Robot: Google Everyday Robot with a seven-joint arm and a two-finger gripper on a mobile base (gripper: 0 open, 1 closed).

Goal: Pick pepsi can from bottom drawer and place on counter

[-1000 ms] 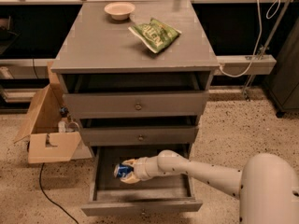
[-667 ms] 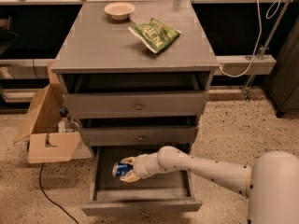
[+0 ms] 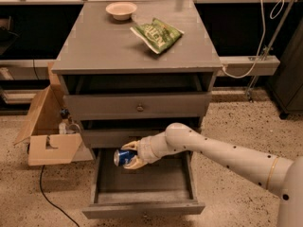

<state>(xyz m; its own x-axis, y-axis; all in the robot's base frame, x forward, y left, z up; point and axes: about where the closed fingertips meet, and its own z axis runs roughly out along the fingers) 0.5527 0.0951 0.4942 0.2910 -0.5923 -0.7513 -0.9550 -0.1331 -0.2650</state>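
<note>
Claw (image 3: 131, 156) grips pepsi can (image 3: 121, 158) over bottom drawer (image 3: 147, 187).

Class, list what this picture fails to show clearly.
Camera view:
- The can: right end covered by the gripper, shut on it over the bottom drawer.
- Back of that drawer: hidden by the arm and the drawer above.
- The robot's body: cut off at the right edge.
- The green bag: print too small to read.

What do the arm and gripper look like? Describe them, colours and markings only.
The arm is a smooth, rounded cream-white tube with small black dots and one gold band. The gripper, at the pepsi can over the bottom drawer, has pale tan fingers.
</note>
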